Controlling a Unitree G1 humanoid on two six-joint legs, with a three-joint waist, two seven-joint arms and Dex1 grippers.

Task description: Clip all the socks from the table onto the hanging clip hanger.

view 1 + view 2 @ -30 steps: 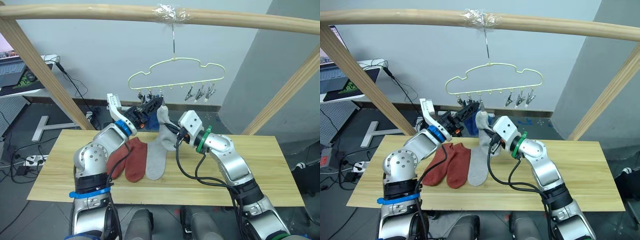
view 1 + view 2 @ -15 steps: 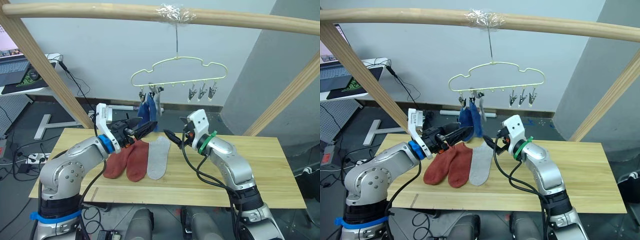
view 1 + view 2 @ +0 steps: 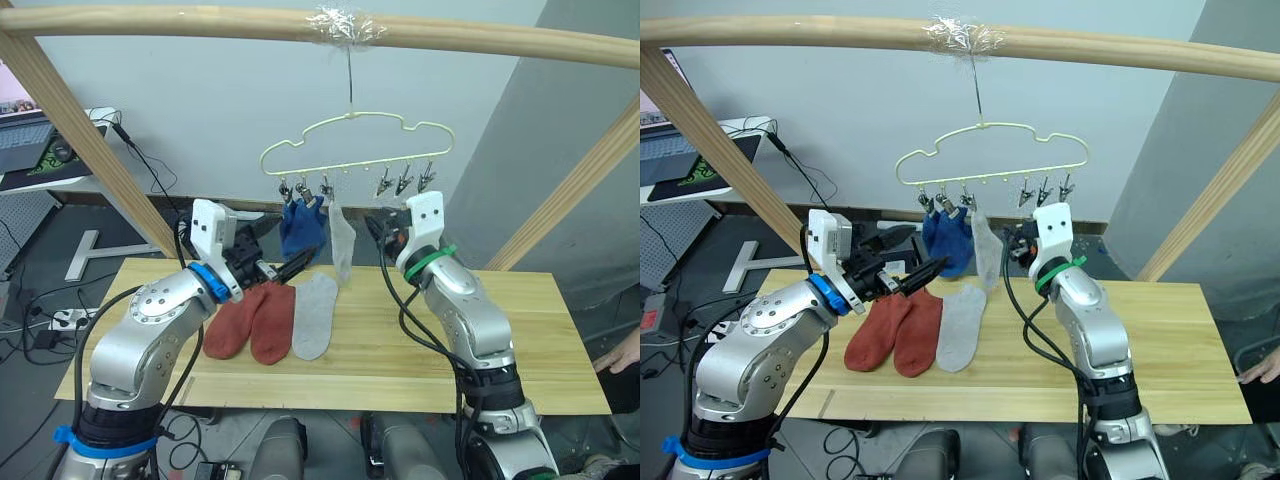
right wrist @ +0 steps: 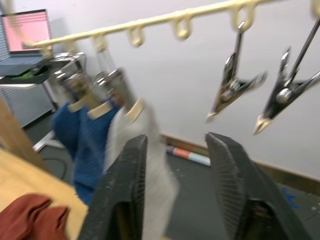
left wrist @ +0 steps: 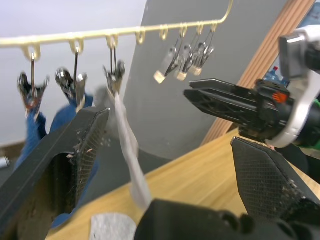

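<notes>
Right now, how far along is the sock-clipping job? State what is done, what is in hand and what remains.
Done: two blue socks and one grey sock hang from the clip hanger. In hand: nothing; the left gripper and right gripper are both open and empty. Left: two rust-red socks and one grey sock on the table, with three free clips.

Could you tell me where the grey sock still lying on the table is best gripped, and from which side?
Grip the grey sock at its far, open cuff end, coming from above. It lies flat on the table, its near end beside the rust-red socks, and the cuff is what a free clip must bite.
</notes>
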